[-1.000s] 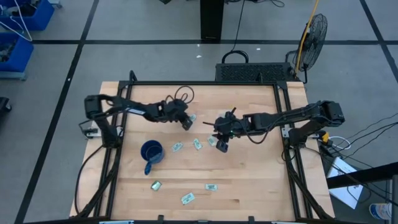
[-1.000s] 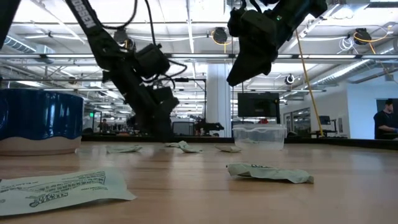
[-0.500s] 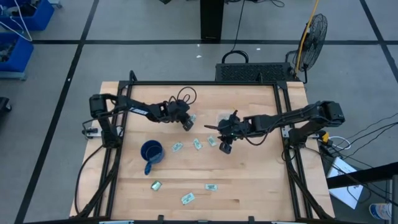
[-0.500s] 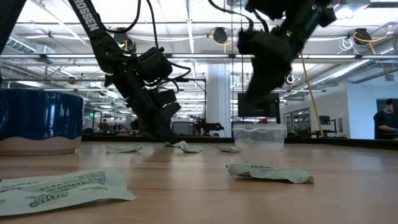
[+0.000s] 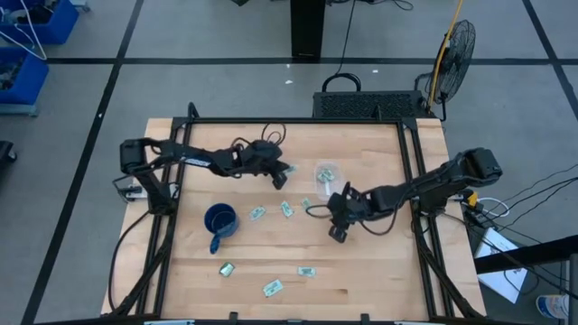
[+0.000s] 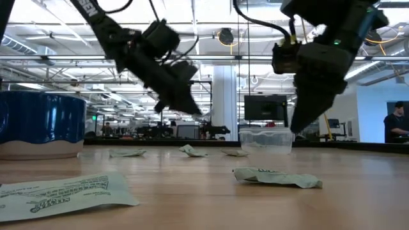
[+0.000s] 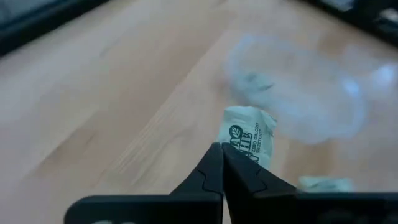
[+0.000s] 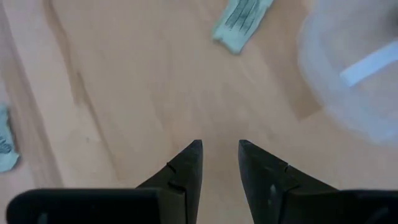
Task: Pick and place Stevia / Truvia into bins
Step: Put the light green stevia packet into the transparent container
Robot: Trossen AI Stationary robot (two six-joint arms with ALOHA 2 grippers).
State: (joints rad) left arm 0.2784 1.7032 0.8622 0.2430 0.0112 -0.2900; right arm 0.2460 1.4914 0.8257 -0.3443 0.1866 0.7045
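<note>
the left gripper (image 5: 284,176) pinches one stevia packet (image 7: 247,138) just at nine o'clock of the clear bin (image 5: 326,171), which seems to hold at least one; the right gripper (image 5: 337,230), slightly parted and empty, hangs over bare table (image 5: 379,271), with about six packets loose.

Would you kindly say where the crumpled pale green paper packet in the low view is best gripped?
Probably from straight above, pinching the crumpled pale green paper packet across its raised, wrinkled part. It lies almost flat on the wooden table, so its edges offer little to catch, while the hump stands proud.
</note>
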